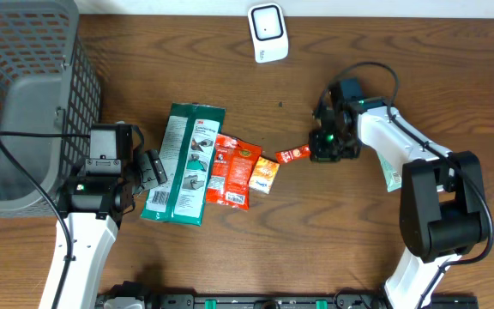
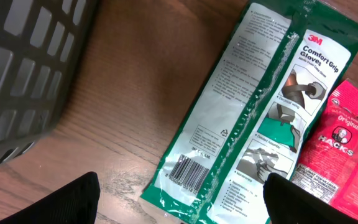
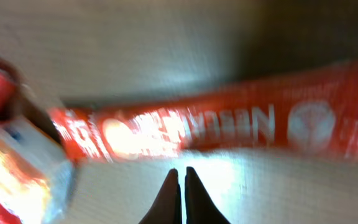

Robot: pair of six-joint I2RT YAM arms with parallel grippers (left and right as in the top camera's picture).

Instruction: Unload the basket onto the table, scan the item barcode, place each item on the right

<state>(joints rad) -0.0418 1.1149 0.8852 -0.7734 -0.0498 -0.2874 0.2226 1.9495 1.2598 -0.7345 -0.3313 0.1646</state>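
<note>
Here, seen from above, a wooden table (image 1: pixel 230 94) holds a row of packets between two robot arms. The likely item to scan, a thin red sachet (image 1: pixel 294 154), lies flat at the right end of that row, just right of centre.

The right gripper (image 1: pixel 316 152) sits low at the sachet's right end with its jaws closed together and nothing between them. The blurred wrist view shows the sachet lying crosswise just beyond the tips, not pinched. Closed tips at an item's edge suit nudging or sliding rather than lifting, perhaps to draw the sachet clear of the small orange packet (image 1: pixel 266 174) just beside its left end. The right arm reaches in from its base at the near right, bent at the elbow, with the wrist turned left toward the row.

The white scanner (image 1: pixel 268 33) stands at the far edge, well apart from the sachet, so the item has not yet been carried there.

The left gripper (image 1: pixel 150 168) hovers at the left edge of the green glove pack. Its jaws are spread wide and hold nothing, and its arm comes up from the near left. The pack lies back up, showing a barcode (image 2: pixel 188 171). A red Hacks packet (image 1: pixel 230 172) touches the pack's right side. A grey basket (image 1: pixel 84 94) fills the far left corner.
</note>
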